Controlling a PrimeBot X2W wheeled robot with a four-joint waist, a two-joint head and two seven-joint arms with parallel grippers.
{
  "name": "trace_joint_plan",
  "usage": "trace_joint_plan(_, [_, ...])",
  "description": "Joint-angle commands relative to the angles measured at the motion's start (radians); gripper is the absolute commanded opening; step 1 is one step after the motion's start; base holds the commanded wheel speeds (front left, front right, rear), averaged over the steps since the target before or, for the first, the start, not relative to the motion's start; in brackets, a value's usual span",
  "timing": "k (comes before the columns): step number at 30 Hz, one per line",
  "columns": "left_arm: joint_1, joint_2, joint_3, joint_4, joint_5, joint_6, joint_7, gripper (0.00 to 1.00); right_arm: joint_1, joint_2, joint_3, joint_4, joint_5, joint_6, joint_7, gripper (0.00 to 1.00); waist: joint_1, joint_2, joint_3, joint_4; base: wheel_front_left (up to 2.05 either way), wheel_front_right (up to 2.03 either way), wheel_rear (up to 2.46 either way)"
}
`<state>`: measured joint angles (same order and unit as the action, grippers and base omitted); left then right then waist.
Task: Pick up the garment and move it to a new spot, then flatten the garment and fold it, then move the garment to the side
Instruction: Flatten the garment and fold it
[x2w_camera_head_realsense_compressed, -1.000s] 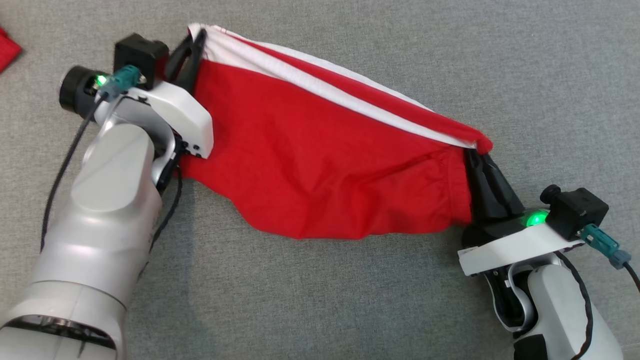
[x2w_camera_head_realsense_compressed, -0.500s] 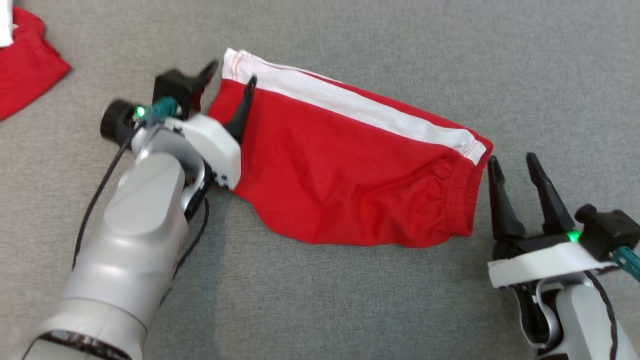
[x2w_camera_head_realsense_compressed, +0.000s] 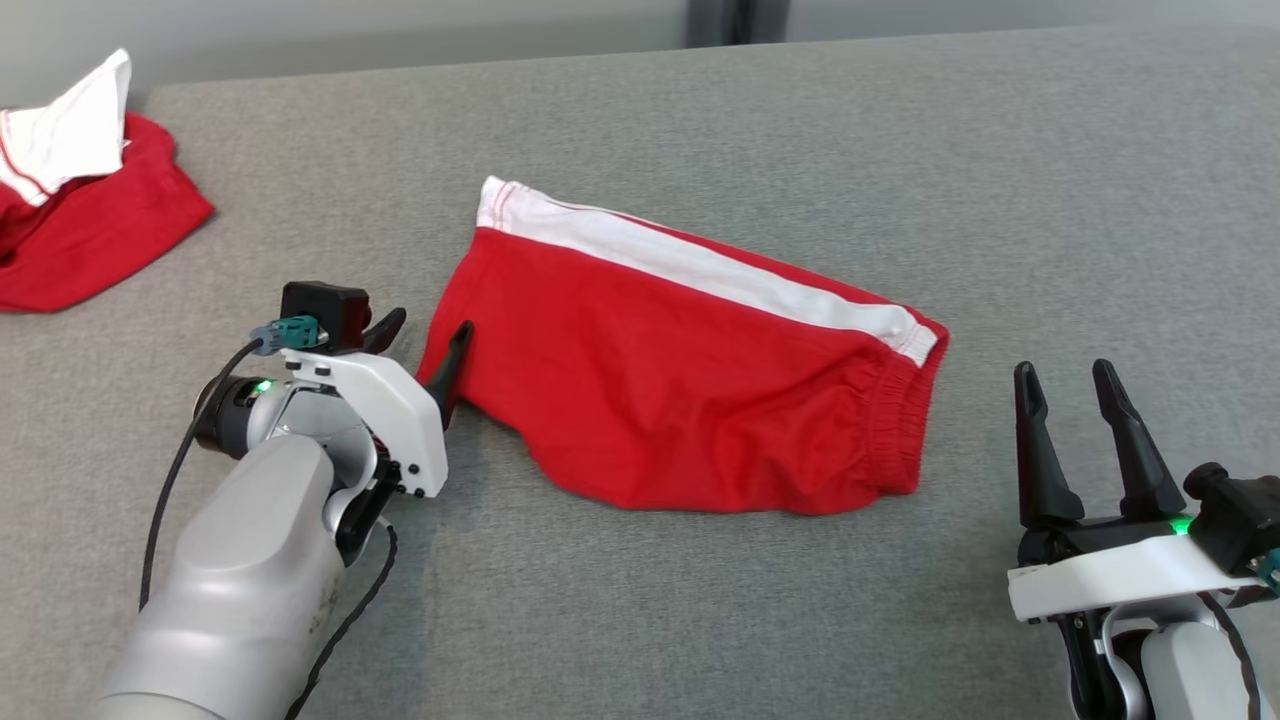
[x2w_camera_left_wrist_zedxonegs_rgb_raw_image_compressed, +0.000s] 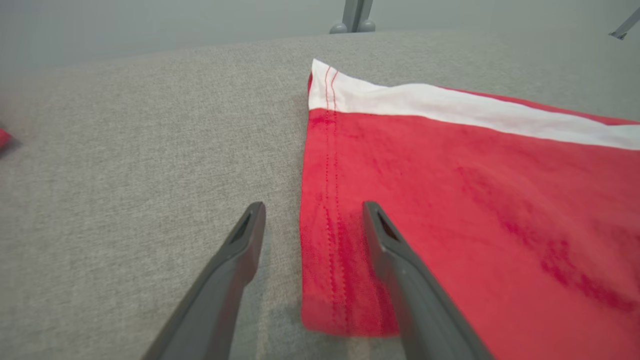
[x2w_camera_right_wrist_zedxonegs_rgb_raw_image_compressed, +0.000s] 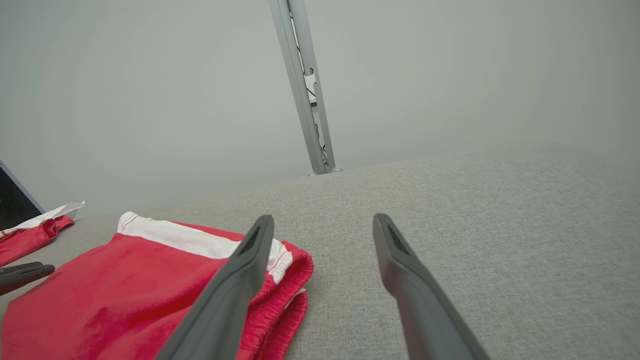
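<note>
Left gripper (x2w_camera_head_realsense_compressed: 428, 328): fingers spread wide, empty; straddles the left hem of the garment (x2w_camera_head_realsense_compressed: 680, 390), one finger over the cloth, the other over the grey table (x2w_camera_head_realsense_compressed: 700, 620). Right gripper (x2w_camera_head_realsense_compressed: 1064, 375): fingers spread wide, empty; near right of the waistband end, apart from it. Garment: red shorts, white side stripe, lying flat mid-table. Red-and-white heap (x2w_camera_head_realsense_compressed: 90, 220): crumpled, far left.

Red-white cloth heap (x2w_camera_head_realsense_compressed: 100, 235) on grey table (x2w_camera_head_realsense_compressed: 1050, 200)

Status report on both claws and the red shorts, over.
Left claw open at hem. Right claw open, apart. Red shorts unheld on table. Other garment far left, clear.
</note>
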<state>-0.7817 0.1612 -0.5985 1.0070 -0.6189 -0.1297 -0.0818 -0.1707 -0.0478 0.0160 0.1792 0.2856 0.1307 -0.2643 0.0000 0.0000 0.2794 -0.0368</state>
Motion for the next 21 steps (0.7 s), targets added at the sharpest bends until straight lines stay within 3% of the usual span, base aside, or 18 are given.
trace_joint_plan(1, [0.012, 0.005, -0.003, -0.002, -0.007, 0.000, 0.002, 1.00, 0.009, -0.005, 0.002, -0.002, 0.006, 0.000, 0.000, 1.00, 0.0000, 0.0000, -0.004, -0.011, 0.00, 0.00, 0.00])
trace_joint_plan(7, [0.016, 0.031, -0.010, 0.027, -0.049, 0.000, 0.022, 1.00, 0.014, -0.005, 0.009, -0.015, 0.018, 0.000, 0.000, 1.00, 0.0000, 0.0000, 0.006, -0.056, 0.00, 0.00, 0.00])
trace_joint_plan(15, [0.034, 0.025, -0.051, 0.042, -0.095, 0.000, 0.078, 0.99, 0.030, -0.005, 0.004, -0.022, 0.026, 0.000, 0.000, 1.00, 0.0000, 0.0000, 0.005, -0.087, 0.00, 0.00, 0.00])
trace_joint_plan(17, [0.039, 0.027, -0.063, 0.041, -0.104, 0.000, 0.086, 0.43, 0.032, -0.005, 0.001, -0.024, 0.029, 0.000, 0.000, 1.00, 0.0000, 0.0000, -0.002, -0.087, 0.00, 0.00, 0.00])
trace_joint_plan(18, [0.042, 0.027, -0.067, 0.039, -0.106, 0.000, 0.085, 0.00, 0.032, -0.005, 0.000, -0.024, 0.030, 0.000, 0.000, 1.00, 0.0000, 0.0000, -0.006, -0.085, 0.00, 0.00, 0.00])
trace_joint_plan(21, [0.046, 0.030, -0.072, 0.041, -0.117, 0.000, 0.069, 0.00, 0.037, -0.005, -0.004, -0.025, 0.033, 0.000, 0.000, 1.00, 0.0000, 0.0000, -0.021, -0.073, 0.00, 0.00, 0.00])
